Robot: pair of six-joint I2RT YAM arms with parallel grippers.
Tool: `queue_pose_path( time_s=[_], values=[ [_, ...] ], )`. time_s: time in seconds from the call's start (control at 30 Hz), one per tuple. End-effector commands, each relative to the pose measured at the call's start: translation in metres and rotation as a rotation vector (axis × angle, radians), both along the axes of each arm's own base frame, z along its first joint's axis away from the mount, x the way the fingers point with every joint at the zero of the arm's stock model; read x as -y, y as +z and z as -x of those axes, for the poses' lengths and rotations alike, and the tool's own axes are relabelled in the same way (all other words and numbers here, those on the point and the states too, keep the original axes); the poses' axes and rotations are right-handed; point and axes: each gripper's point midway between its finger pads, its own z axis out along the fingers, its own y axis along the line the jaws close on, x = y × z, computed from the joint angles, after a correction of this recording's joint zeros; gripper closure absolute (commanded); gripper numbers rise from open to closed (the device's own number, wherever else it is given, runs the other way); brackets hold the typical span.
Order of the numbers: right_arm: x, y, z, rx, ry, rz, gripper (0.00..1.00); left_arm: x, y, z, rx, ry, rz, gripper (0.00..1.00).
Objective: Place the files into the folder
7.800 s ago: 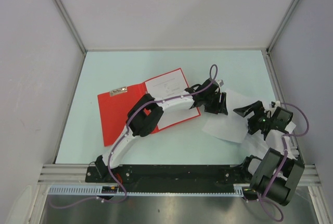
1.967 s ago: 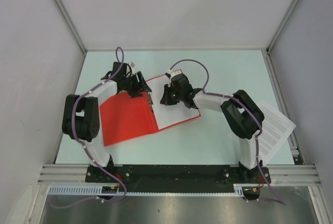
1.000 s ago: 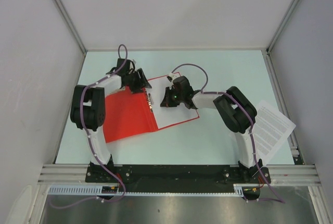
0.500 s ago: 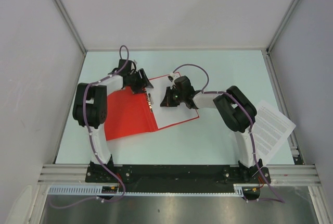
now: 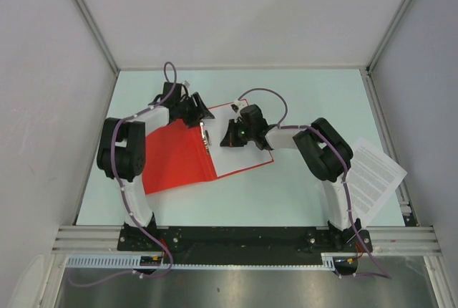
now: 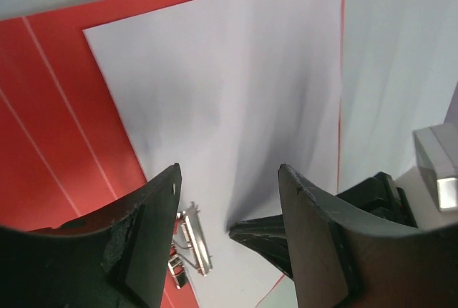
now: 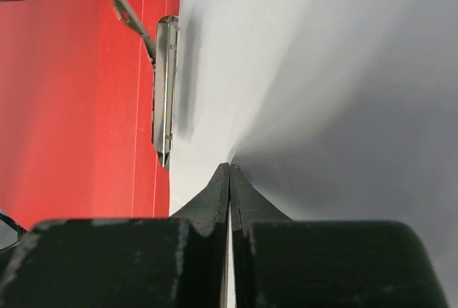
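The red folder (image 5: 172, 161) lies open on the table, and one of the files (image 5: 247, 159), a white sheet, rests on its right half. My right gripper (image 5: 226, 138) is shut, its tips (image 7: 230, 168) pressing on that sheet (image 7: 322, 71) beside the metal clip (image 7: 164, 93); the paper creases around them. Over the folder's far edge hovers my left gripper (image 5: 200, 112), open (image 6: 229, 179) above the sheet (image 6: 229, 86), holding nothing. Another printed file (image 5: 376, 175) lies at the table's right edge.
The cell's white walls close off the table on the left, back and right. The right arm's elbow (image 5: 325, 150) hangs between the folder and the loose file. A black base rail (image 5: 236, 238) runs along the near edge.
The left gripper has moved well left to the folder's far edge. The right gripper has come down onto the sheet and shut.
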Motion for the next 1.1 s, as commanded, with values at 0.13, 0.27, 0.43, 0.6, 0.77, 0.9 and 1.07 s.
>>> queue_pose_path(
  time_s=[0.13,0.27,0.43,0.6,0.77,0.9,1.07],
  values=[
    [0.016,-0.049,0.017,-0.107,-0.024,0.099,1.0,0.025,0.051,0.025,0.115,-0.052,0.085,0.34],
    [0.016,-0.048,0.018,-0.118,-0.025,0.093,1.0,0.044,0.051,0.061,0.096,-0.134,0.117,0.29],
    [0.015,-0.048,0.02,-0.141,-0.019,0.072,1.0,0.021,0.076,0.064,0.137,-0.081,0.11,0.2],
    [0.011,-0.044,0.024,-0.17,-0.016,0.045,1.0,-0.012,0.067,0.011,0.052,0.033,0.012,0.32],
    [0.007,-0.038,0.023,-0.167,-0.016,0.024,1.0,-0.002,0.031,-0.023,-0.042,0.04,0.031,0.6],
    [0.008,-0.04,0.023,-0.169,-0.018,0.032,1.0,0.008,0.01,-0.032,-0.061,0.042,0.021,0.78],
    [0.01,-0.044,0.024,-0.179,-0.016,0.037,1.0,0.006,-0.014,-0.036,-0.066,0.043,-0.085,0.85]
  ],
)
